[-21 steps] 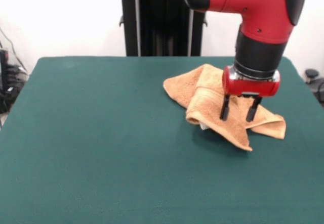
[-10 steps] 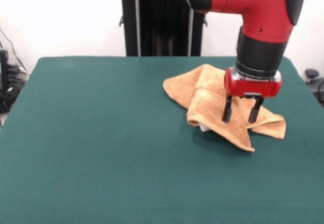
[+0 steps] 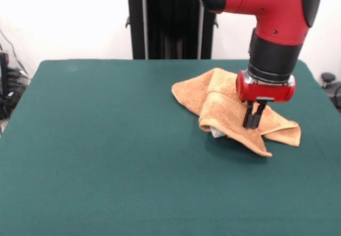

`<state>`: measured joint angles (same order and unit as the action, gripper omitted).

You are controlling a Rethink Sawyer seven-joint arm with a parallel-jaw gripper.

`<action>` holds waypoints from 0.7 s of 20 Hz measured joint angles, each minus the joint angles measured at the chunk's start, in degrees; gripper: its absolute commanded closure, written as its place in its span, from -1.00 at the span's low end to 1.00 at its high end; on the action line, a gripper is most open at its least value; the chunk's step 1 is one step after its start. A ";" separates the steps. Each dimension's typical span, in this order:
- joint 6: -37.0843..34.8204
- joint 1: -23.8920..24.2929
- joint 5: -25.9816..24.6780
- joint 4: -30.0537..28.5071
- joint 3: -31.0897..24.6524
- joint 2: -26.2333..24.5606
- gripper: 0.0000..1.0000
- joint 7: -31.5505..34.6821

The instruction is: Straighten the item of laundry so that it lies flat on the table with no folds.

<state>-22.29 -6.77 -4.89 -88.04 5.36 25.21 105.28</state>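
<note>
The item of laundry (image 3: 221,104) is an orange-tan towel lying crumpled and folded over itself on the right half of the dark green table (image 3: 106,156). A thick folded band runs from its upper middle down to a pointed corner at the lower right. My gripper (image 3: 253,121) hangs from the red and black arm right over that band, with its two black fingers pressed together on the cloth. A small white tag peeks out under the fold's front edge.
Behind the table's far edge stands a black pedestal column (image 3: 170,28). Cables and dark equipment sit off the table at the left edge (image 3: 8,87). A small black object lies past the right edge (image 3: 327,79).
The fingers, spread apart one second ago, have come together on the folded band. The towel's lower right corner has shifted slightly to the right.
</note>
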 measured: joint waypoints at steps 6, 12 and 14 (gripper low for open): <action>-0.55 -0.01 0.01 0.01 0.02 -0.61 1.00 0.00; -0.55 -0.20 0.02 0.01 0.12 -1.04 -1.00 0.00; -0.55 -0.25 0.02 0.01 0.12 -1.04 -1.00 0.00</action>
<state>-22.84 -7.01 -4.87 -88.03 5.49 24.16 105.28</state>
